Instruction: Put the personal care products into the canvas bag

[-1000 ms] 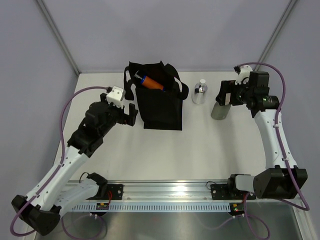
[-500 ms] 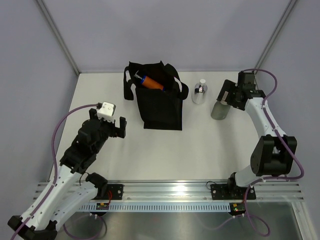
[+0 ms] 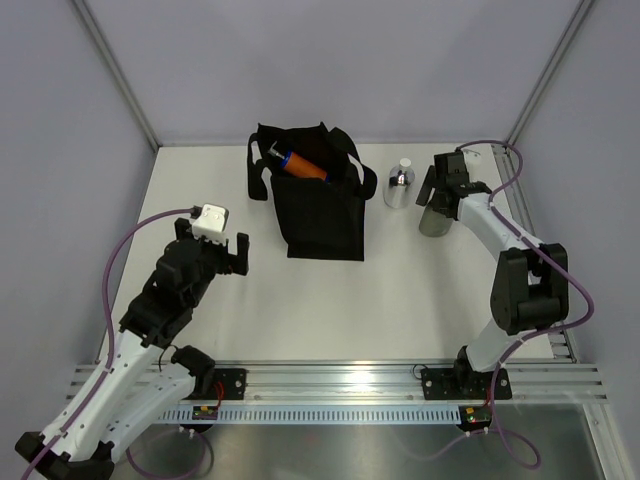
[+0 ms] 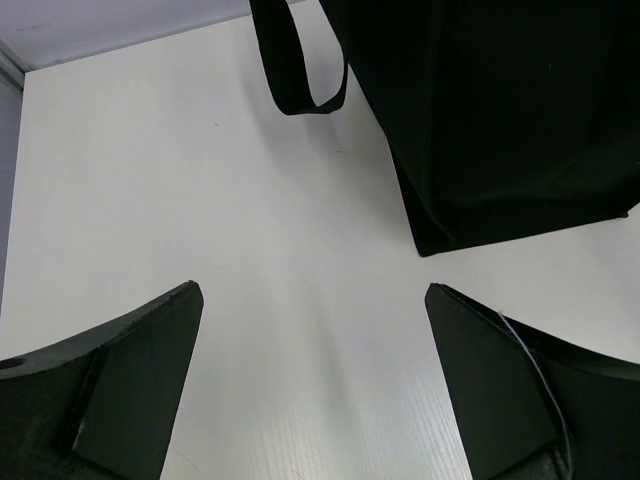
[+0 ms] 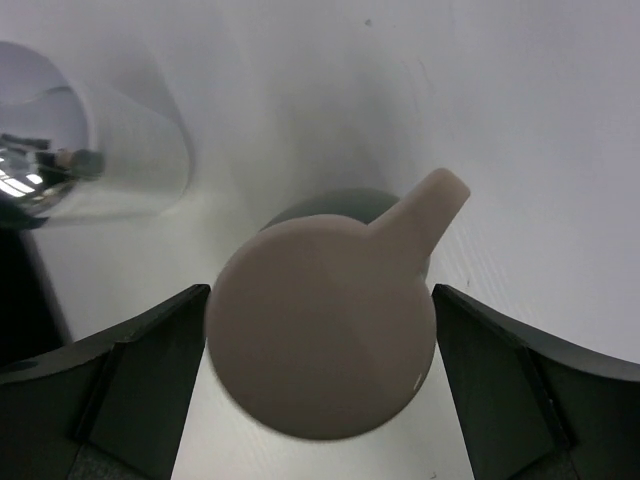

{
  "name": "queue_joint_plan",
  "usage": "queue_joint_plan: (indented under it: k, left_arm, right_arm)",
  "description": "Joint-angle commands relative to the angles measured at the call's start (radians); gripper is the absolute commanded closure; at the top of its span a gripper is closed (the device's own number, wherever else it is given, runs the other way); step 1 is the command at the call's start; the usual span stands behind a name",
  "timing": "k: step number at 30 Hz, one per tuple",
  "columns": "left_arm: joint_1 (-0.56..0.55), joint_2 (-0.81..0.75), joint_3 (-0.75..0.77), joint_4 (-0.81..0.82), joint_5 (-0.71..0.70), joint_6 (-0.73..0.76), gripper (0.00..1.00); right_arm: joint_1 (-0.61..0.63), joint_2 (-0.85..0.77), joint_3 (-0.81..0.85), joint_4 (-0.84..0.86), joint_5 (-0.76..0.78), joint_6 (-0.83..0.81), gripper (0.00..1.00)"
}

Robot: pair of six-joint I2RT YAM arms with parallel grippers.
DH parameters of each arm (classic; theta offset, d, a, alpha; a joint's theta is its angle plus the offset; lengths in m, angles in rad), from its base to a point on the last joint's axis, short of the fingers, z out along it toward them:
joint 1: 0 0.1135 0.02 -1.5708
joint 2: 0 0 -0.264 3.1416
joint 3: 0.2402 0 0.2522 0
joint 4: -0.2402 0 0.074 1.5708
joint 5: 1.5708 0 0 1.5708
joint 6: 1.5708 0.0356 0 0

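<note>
The white tabletop (image 3: 300, 300) was matte and evenly lit, carrying only soft shadows. Pale lilac-grey walls (image 3: 330, 60) closed it in on the left, far and right sides. Two slanting aluminium posts (image 3: 115, 75) rose from the far corners. Along the near edge ran a slotted aluminium rail (image 3: 340, 375), and nearer still lay a dull, reflective metal sheet (image 3: 340, 450).

Left arm (image 3: 150, 315): base at lower left of the top view, elbow bent, forearm angled up toward frame centre. Left gripper (image 3: 238, 254) (image 4: 312, 292) sits centre-left, jaws wide apart.

Right arm (image 3: 527, 290): base at lower right, elbow folded at right edge, forearm reaching up-left. Right gripper (image 3: 437, 192) (image 5: 320, 290) at upper right, pointed down, jaws spread.
</note>
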Motion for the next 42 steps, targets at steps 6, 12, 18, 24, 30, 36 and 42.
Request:
queue_joint_plan:
  k: [6,12,18,24,30,36,42]
  left_arm:
    - [-0.003,0.008,-0.002,0.021,-0.023,0.017,0.01]
    - [-0.003,0.001,-0.003,0.020,-0.035,0.020,0.01]
    - [-0.003,0.002,-0.005,0.021,-0.026,0.022,0.01]
    - [-0.003,-0.007,-0.006,0.021,-0.026,0.022,0.01]
    - [-0.003,-0.011,-0.006,0.024,-0.019,0.023,0.01]
    - [-0.003,-0.015,-0.006,0.023,-0.014,0.023,0.01]
    - [-0.003,-0.021,-0.009,0.023,-0.016,0.022,0.01]
  right_arm:
    - [-0.001,0.080,0.044,0.031,0.167,0.011,0.00]
    - [-0.002,0.071,0.015,0.060,0.128,-0.023,0.11]
    - [-0.045,0.004,-0.041,0.112,0.038,-0.044,0.36]
    - [-0.096,-0.047,-0.071,0.131,-0.097,-0.131,0.73]
    - [-0.108,-0.183,-0.149,0.154,-0.474,-0.357,0.87]
    - [-0.113,-0.214,-0.178,0.118,-0.681,-0.507,1.00]
    - [-0.114,-0.259,-0.175,0.068,-0.781,-0.616,1.00]
